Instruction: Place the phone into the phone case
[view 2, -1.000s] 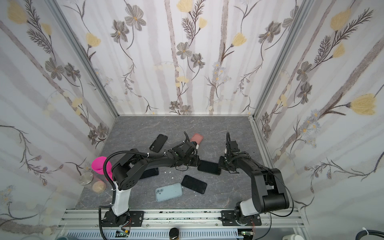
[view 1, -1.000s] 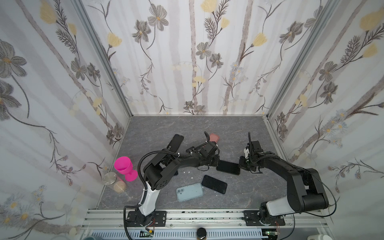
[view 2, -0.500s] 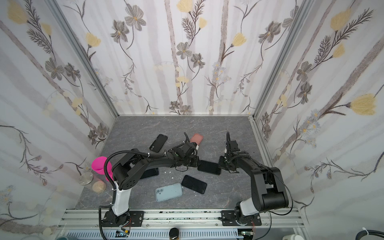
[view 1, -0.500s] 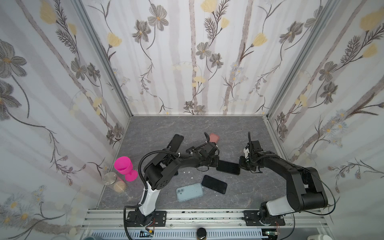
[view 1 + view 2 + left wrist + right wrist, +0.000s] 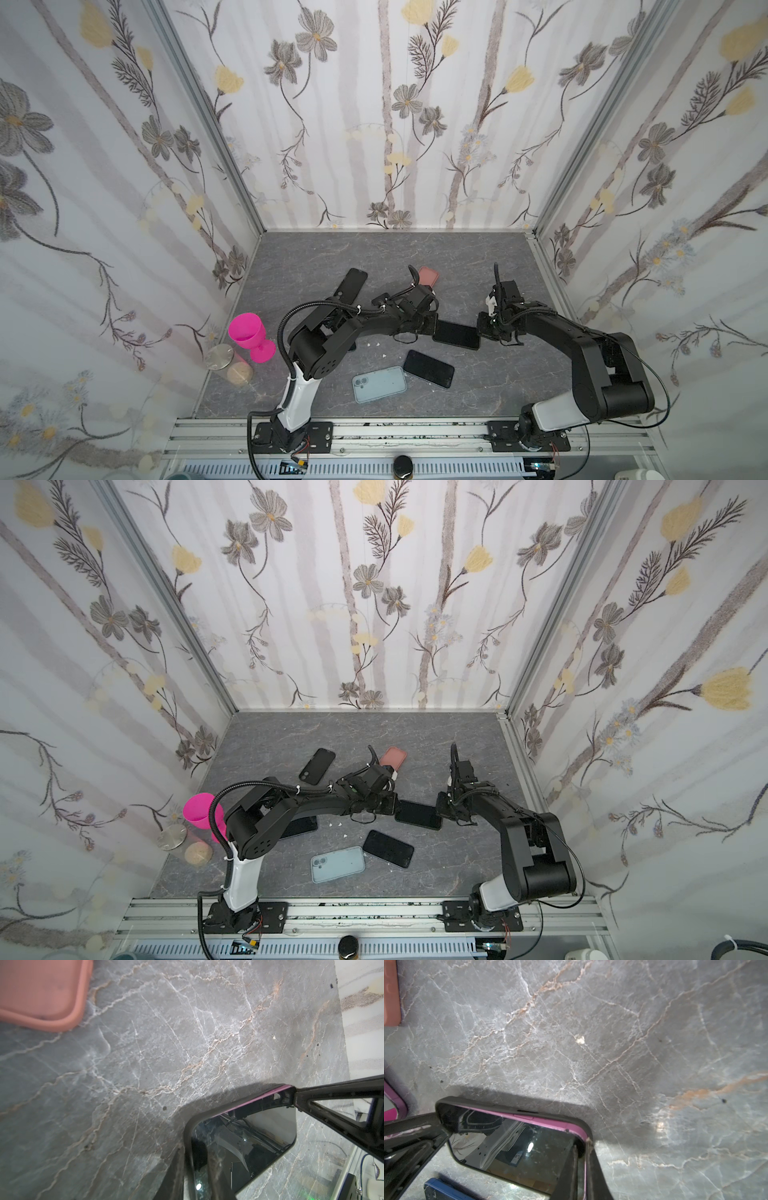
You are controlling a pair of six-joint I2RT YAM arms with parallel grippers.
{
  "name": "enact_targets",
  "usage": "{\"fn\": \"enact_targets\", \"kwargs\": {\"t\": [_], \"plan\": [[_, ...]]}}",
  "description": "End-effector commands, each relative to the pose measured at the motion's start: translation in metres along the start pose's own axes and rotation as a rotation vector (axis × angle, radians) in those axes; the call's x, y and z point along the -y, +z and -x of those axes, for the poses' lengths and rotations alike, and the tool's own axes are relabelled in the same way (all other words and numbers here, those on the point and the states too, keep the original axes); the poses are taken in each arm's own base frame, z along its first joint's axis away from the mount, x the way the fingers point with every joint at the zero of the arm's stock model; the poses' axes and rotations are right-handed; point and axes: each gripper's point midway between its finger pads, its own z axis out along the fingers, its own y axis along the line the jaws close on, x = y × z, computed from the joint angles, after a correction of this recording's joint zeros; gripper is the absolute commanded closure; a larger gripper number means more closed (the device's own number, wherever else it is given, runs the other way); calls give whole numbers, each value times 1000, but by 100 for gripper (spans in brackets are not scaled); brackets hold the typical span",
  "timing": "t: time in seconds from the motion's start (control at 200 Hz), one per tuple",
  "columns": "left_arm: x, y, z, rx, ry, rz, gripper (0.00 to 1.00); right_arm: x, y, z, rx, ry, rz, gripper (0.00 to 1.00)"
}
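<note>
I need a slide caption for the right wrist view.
Pink phone in a dark case, fingers at both ends.

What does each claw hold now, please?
Left claw: closed on the pink-edged black glass phone in its dark case.
Right claw: closed on the same phone's opposite end.

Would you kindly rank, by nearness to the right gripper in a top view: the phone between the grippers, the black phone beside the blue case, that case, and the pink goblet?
1. Phone between the grippers: at the right gripper.
2. Black phone: toward the front.
3. Blue case: left of that phone.
4. Pink goblet: far left edge.
</note>
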Motion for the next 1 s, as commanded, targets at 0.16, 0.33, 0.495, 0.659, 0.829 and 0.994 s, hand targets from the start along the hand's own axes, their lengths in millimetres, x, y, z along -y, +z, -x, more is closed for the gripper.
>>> {"fn": "enact_targets", "kwargs": {"t": [0.16, 0.33, 0.495, 0.659, 0.829, 0.994], "plan": [[-1, 1, 1, 9, 0, -2, 80, 21, 18, -23, -80, -18, -111, 90], [0, 1, 1, 10, -1, -5, 80, 23, 26, -30, -113, -19, -120, 90], [1, 0, 1, 12, 2, -9, 80, 22, 33, -38, -151, -28, -122, 92], [0, -1, 1, 13, 3, -7, 80, 23, 38, -42, -170, -41, -141, 92], [-1, -1, 0, 12, 0, -6, 80, 24, 41, -47, -190, -59, -168, 92], [0, -5, 3, 24, 3, -5, 80, 14, 25, -33, -123, -62, -160, 92]]}}
